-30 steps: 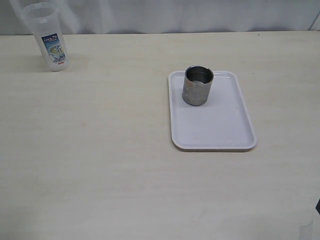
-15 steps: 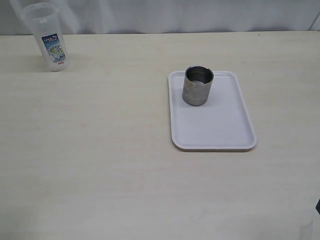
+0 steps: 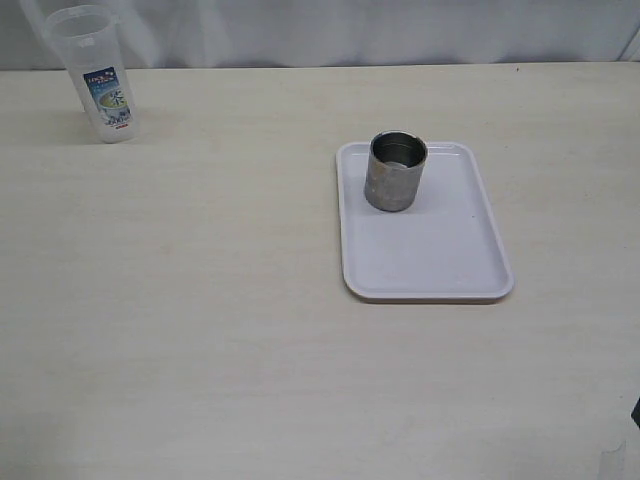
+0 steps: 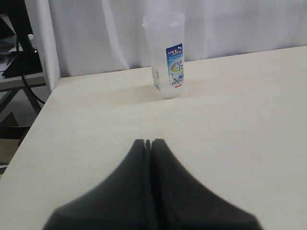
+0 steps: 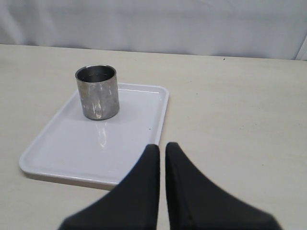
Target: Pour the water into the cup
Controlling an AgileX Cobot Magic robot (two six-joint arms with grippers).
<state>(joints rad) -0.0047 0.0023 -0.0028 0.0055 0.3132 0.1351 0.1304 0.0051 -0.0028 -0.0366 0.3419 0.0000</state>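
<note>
No movement: cup (image 5: pixel 97 92) beyond right gripper (image 5: pixel 162 147)

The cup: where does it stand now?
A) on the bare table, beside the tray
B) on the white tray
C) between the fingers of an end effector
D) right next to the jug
B: the cup stands upright on the tray, near one corner of it and well apart from the jug.
</note>
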